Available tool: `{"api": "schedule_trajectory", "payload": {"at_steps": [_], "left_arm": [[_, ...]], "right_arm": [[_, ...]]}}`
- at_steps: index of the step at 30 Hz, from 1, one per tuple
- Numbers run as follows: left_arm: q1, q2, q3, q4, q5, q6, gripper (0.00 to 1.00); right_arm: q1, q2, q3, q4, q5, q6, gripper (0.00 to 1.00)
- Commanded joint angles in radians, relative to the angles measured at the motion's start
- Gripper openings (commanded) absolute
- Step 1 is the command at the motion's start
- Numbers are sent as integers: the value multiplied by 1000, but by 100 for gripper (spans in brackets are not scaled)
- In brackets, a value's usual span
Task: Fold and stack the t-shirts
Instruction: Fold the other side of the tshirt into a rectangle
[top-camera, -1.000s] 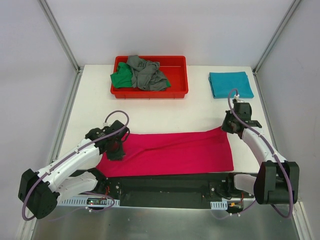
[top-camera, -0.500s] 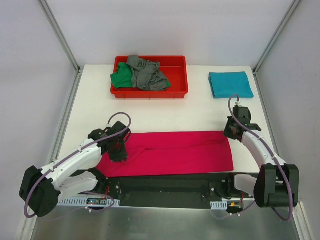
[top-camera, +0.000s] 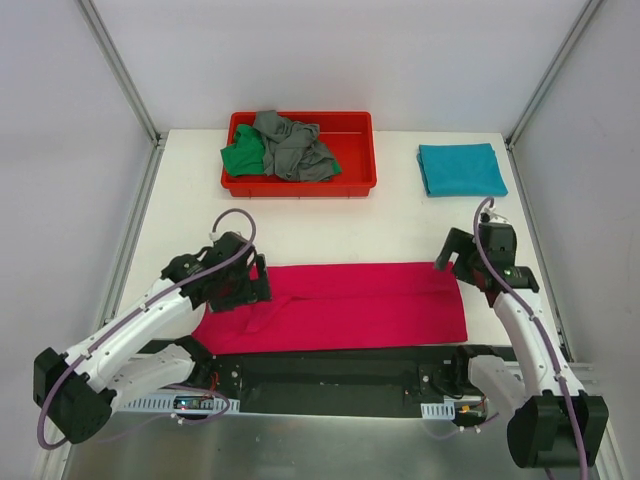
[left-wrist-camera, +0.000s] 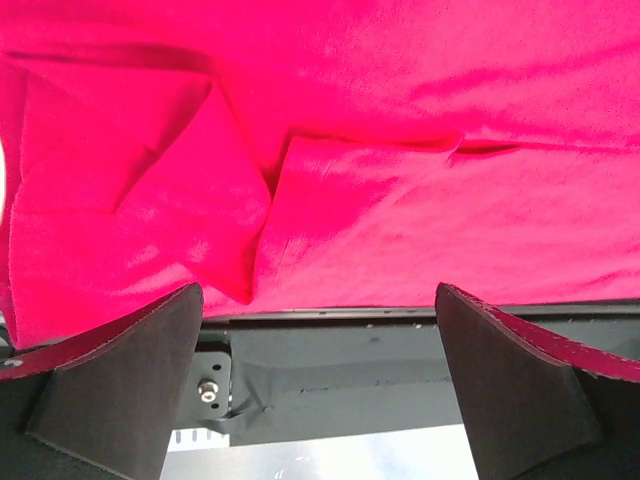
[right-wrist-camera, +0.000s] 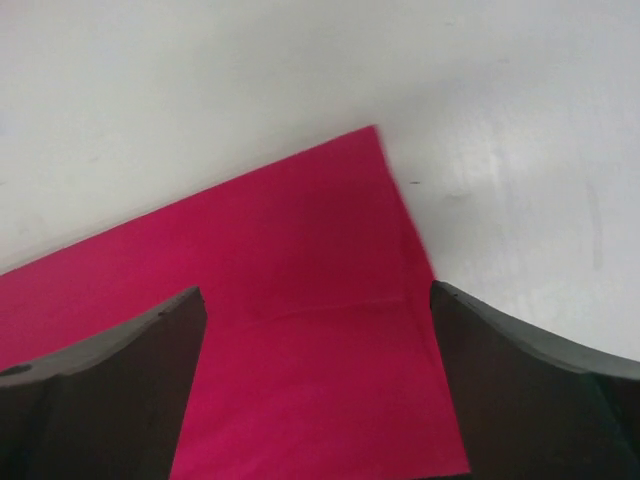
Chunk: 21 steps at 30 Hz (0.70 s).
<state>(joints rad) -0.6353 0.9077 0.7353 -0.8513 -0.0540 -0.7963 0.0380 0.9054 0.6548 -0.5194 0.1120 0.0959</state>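
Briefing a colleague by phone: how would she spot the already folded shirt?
Find the red tray at the table's far edge. Right of it, near the far right corner, lies the teal t-shirt. It alone is a compact folded square; the green shirt and grey shirt are crumpled in the tray.

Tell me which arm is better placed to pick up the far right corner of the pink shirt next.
Right, probably. The right gripper is open and hovers just above that corner of the pink shirt, while the left gripper, also open, sits over the rumpled opposite end.
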Motion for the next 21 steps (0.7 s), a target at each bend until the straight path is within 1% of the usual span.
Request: {"api": "schedule_trajectory", "payload": {"at_steps": [1, 3, 4, 6, 8, 11, 14, 17, 19, 21], "left_arm": [[-4, 94, 81, 55, -95, 31, 99], [6, 155, 91, 138, -92, 48, 99], [17, 190, 101, 158, -80, 55, 99], [39, 250, 119, 184, -73, 72, 99], [75, 298, 119, 205, -55, 86, 99], [153, 344, 70, 267, 2, 106, 99], [242, 373, -5, 342, 81, 118, 99], [301, 411, -53, 411, 118, 127, 99], [327, 444, -62, 439, 135, 132, 99], [347, 483, -59, 466, 147, 140, 99]], "right_arm": [[0, -8, -9, 108, -361, -1, 96], [6, 45, -30, 180, -483, 27, 96], [11, 78, -35, 205, -517, 30, 96], [17, 156, -29, 214, -531, 31, 96], [19, 240, -17, 208, -497, 25, 96], [19, 308, -3, 200, -411, 15, 96], [17, 351, 29, 154, -313, 8, 96], [16, 374, 48, 139, -227, 18, 96], [8, 407, 63, 139, -201, 16, 96], [2, 458, 83, 147, -209, 8, 96]]}}
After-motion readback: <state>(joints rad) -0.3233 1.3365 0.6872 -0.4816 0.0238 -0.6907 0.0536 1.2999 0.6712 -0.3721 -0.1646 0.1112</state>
